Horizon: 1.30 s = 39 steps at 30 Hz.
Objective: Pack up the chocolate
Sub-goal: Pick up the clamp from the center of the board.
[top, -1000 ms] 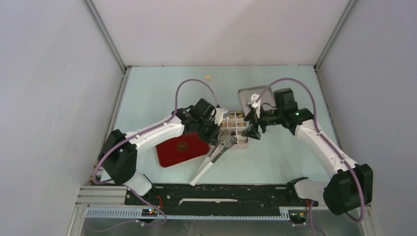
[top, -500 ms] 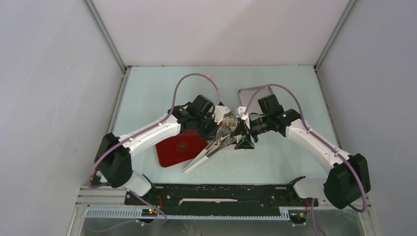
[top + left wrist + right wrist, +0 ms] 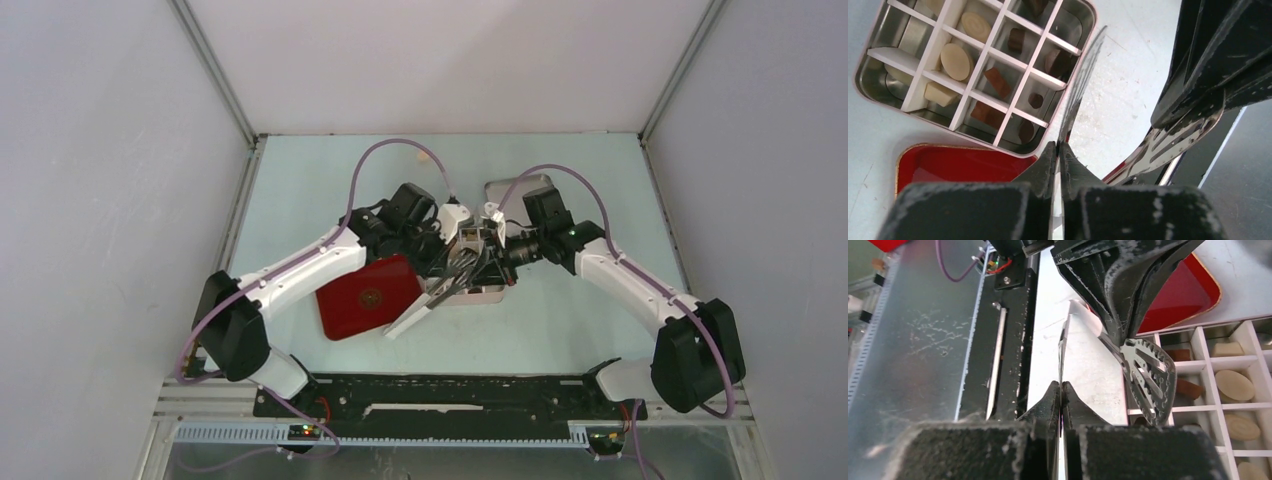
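The chocolate (image 3: 956,61), cream and dark brown pieces, lies in the white-divided cells of a metal tin (image 3: 1087,20), also seen in the right wrist view (image 3: 1234,385). Metal tongs (image 3: 425,310) with white handles hang over the tin's front edge (image 3: 490,297), between both grippers. My left gripper (image 3: 1059,145) is shut on one thin tong blade (image 3: 1083,75). My right gripper (image 3: 1061,385) is shut on the other blade (image 3: 1064,350), seen edge-on. From above, the grippers (image 3: 452,262) (image 3: 487,262) meet over the tin and hide most of it.
A red tray (image 3: 365,298) with a gold emblem lies left of the tin, touching it. A silver lid (image 3: 515,190) rests behind the right arm. A black rail (image 3: 450,395) runs along the near edge, and panel walls close the sides and back.
The right gripper came in leftward from beside the tin and shut on a tong blade. The left arm shifted the tongs up, over the tin's front.
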Available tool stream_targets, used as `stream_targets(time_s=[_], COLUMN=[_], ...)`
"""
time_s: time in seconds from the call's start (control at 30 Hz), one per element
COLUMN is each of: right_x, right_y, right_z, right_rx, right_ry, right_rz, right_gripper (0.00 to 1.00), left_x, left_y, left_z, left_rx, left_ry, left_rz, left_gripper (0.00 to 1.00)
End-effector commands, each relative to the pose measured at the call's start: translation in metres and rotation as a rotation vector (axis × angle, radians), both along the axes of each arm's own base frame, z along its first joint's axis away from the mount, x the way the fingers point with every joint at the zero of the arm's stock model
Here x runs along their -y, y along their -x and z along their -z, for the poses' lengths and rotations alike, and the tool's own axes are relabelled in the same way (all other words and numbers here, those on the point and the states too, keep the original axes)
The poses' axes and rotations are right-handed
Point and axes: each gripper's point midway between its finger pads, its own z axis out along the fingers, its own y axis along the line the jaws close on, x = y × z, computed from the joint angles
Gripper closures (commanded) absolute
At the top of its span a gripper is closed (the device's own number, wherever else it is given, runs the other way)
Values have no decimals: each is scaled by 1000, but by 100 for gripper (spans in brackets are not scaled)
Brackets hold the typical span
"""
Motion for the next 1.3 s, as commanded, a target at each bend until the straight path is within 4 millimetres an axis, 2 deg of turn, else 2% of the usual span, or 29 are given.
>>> stream_targets(time_s=[0.0, 0.07, 0.13, 0.17, 0.2, 0.23, 0.27, 0.37, 0.43, 0.5, 0.57, 0.73, 0.9, 1.03, 1.13, 1.27], right_x=[1, 8, 16, 21, 24, 28, 31, 41, 47, 53, 57, 64, 71, 74, 77, 85], right_y=[-7, -9, -10, -11, -12, -14, -15, -23, -28, -31, -31, -33, -36, -37, -37, -49], right_z=[-15, -23, -26, -28, -29, -30, -31, -31, -29, -27, -28, -33, -37, -39, -40, -52], right_rx=[-33, -57, -71, -79, -84, -90, -97, -120, -141, -174, -182, -165, -165, -182, -208, -192], right_ry=[-97, -144, -180, -201, -214, -225, -236, -257, -270, -290, -305, -319, -337, -352, -379, -451], right_rz=[-12, -11, -2, 3, 6, 15, 21, 47, 56, 60, 62, 76, 85, 90, 99, 153], right_gripper=[100, 100, 100, 100, 100, 100, 100, 100, 100, 100, 100, 100, 100, 100, 100, 100], left_x=[14, 8, 0, 1, 0, 0, -2, 2, 8, 12, 11, -3, -7, 8, 20, 31], left_y=[-11, -26, -46, -61, -76, -87, -100, -119, -115, -105, -95, -52, -23, -13, -2, 6], left_z=[-32, -39, -50, -63, -75, -85, -96, -118, -126, -124, -112, -50, -7, 8, 12, 9], left_rx=[62, 108, 92, 84, 64, 31, 24, 28, 43, 30, 11, -77, -125, -158, -199, -239], left_ry=[96, 129, 221, 323, 427, 526, 618, 783, 854, 891, 872, 677, 623, 631, 652, 709], left_rz=[7, -56, -143, -198, -245, -280, -312, -312, -234, -165, -128, -2, 60, 113, 183, 233], left_gripper=[83, 59, 44, 34, 16, 2, 0, 0, 0, 0, 0, 0, 0, 0, 6, 15])
